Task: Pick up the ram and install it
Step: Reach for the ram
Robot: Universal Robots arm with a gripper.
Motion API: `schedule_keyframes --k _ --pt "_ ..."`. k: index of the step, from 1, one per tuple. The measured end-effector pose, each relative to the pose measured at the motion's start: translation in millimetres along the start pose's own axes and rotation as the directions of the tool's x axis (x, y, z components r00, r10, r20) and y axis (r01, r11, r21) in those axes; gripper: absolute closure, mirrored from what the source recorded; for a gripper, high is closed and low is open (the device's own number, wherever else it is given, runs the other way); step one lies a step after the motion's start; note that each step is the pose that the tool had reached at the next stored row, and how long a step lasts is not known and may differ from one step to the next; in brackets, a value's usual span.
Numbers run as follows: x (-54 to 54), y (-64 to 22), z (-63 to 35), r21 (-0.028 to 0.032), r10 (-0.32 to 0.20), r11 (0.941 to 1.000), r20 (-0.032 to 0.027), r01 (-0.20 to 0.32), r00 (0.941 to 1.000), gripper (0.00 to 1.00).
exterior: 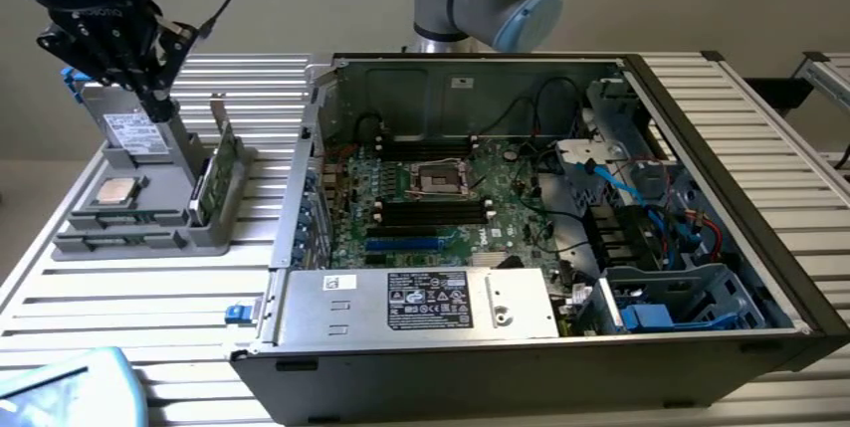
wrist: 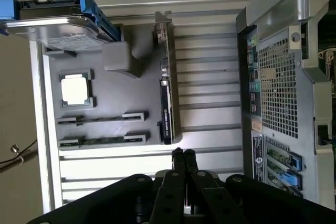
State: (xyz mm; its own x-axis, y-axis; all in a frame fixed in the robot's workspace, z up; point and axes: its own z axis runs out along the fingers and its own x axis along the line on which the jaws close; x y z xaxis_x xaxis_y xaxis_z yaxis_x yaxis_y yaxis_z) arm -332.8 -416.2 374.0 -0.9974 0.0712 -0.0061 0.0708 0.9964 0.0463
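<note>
The gripper (exterior: 162, 108) is held above a grey moulded tray (wrist: 121, 95) on the ribbed metal worktop (wrist: 210, 77), its black fingers (wrist: 178, 161) pressed together on nothing. The ram (wrist: 102, 141), a thin green stick, is seated edgewise in the tray's outermost slot, near the square silver processor (wrist: 75, 88). Bare worktop is left between the tray and the open computer case (exterior: 531, 367)

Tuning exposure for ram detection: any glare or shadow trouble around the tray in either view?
Wrist view: table slats next to the grey tray are blown out white; the ram in its slot is evenly lit; the gripper reads dark against that band. Exterior view: soft, even light on the tray, no hard shadows; the computer case is dark on its near side.
</note>
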Motion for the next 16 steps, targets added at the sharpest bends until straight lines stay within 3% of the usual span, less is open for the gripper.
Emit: schedule_keyframes --k 10,16 --pt "19.9 -8.6 8.2 0.0040 0.001 1.0000 -0.0158 -0.001 0.9999 0.90" --pt "30.8 -13.4 14.1 0.0079 0.001 1.0000 -0.0294 -0.001 0.9996 0.90"
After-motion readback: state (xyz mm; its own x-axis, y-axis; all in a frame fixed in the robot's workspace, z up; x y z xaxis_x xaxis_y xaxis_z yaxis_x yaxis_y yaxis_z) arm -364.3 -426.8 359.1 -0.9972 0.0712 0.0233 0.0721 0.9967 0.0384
